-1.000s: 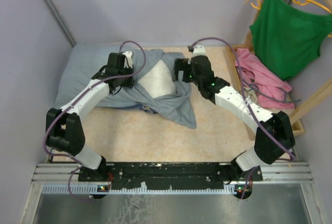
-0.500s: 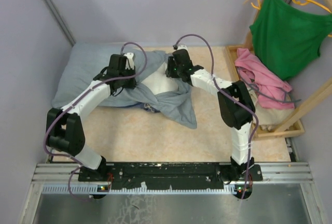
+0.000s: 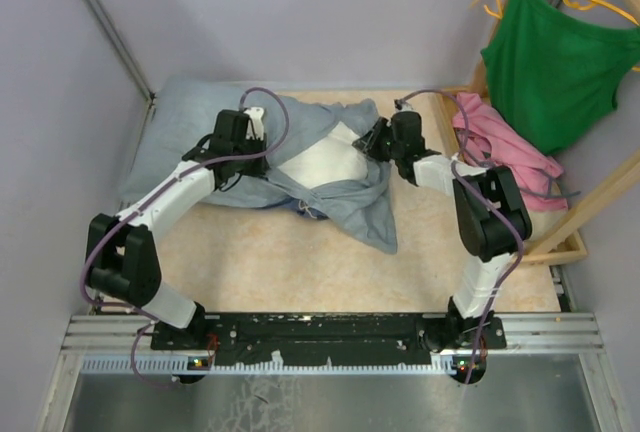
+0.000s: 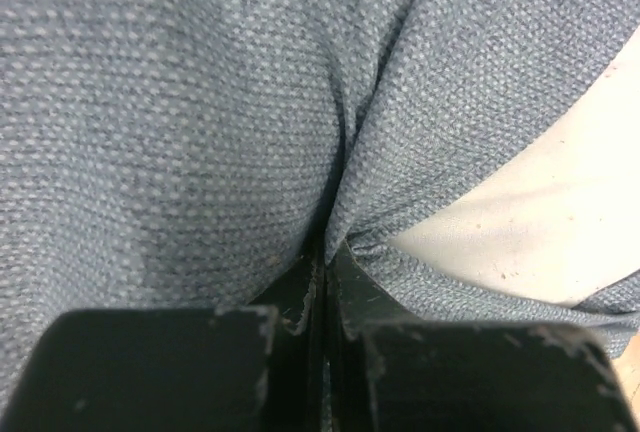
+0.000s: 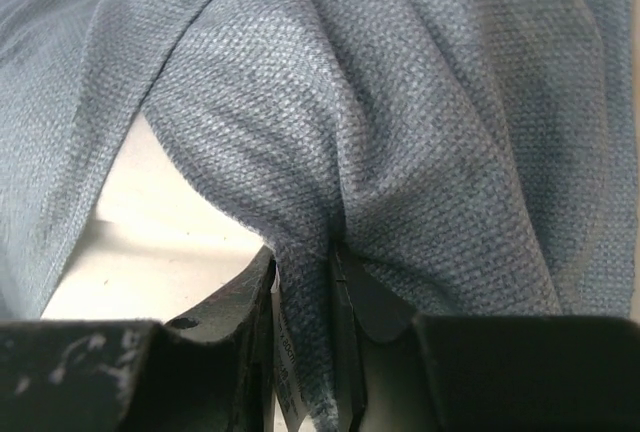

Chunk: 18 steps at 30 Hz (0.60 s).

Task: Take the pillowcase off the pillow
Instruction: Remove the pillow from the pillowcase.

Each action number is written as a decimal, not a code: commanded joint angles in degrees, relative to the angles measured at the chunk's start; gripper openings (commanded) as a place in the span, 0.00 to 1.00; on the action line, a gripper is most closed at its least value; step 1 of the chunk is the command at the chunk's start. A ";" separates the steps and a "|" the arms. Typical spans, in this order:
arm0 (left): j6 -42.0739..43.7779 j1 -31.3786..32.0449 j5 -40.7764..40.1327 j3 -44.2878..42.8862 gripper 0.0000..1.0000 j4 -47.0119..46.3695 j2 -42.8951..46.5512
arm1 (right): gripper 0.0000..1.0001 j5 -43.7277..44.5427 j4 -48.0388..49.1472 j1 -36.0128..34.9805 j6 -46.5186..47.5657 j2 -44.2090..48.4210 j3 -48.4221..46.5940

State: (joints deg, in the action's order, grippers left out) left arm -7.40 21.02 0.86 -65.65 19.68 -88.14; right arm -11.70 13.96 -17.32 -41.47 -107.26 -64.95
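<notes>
On a tan table (image 3: 260, 262), two robot arms work a grey-blue pillowcase (image 3: 350, 207) that lies across the middle, its loose end trailing toward the bases. The left gripper (image 4: 325, 287) is clamped on a fold of the cloth. The right gripper (image 5: 305, 287) pinches another fold beside the exposed white pillow (image 3: 322, 164). At far right, a pink garment (image 3: 500, 147) lies below a hanging green tank top (image 3: 555, 62).

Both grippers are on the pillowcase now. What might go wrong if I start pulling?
1. The left gripper and right gripper each pinch only a narrow fold of the pillowcase, so the cloth may slip out.
2. Nothing pins the pillow; it could simply drag along with the case.
3. The right arm's elbow sits close to the pink garment and might snag it.
</notes>
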 commanded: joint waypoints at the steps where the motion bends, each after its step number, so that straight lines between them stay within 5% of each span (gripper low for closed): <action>1: 5.80 -1.25 1.51 -3.59 0.04 7.50 -0.65 | 0.12 10.39 -7.06 1.39 4.77 4.76 7.91; 2: 7.58 -1.25 4.96 -5.07 0.24 7.11 -0.26 | 0.12 11.16 -7.76 0.23 5.80 6.26 8.67; 4: 10.73 -1.24 12.67 -9.01 0.85 5.15 0.21 | 0.12 12.89 -9.48 -3.24 7.55 8.91 9.16; 5: 11.67 -1.24 16.22 -11.68 0.98 5.81 -0.05 | 0.13 13.50 -9.89 -4.76 7.89 10.12 9.48; 12: 26.76 -0.23 64.81 -36.30 1.00 27.00 -8.08 | 0.14 12.47 -9.46 -9.35 6.10 12.00 11.69; 13: 31.90 2.13 65.70 -38.16 1.00 30.23 -7.77 | 0.14 12.54 -9.66 -9.41 6.14 12.02 11.71; 18: 23.15 10.90 59.63 -35.15 1.00 21.73 -8.58 | 0.15 14.99 -11.61 -9.33 6.99 14.42 11.40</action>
State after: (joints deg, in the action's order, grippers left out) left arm 15.59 26.48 53.01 -101.49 39.38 -94.56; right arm 0.49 10.79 -26.00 -37.04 -94.78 -55.46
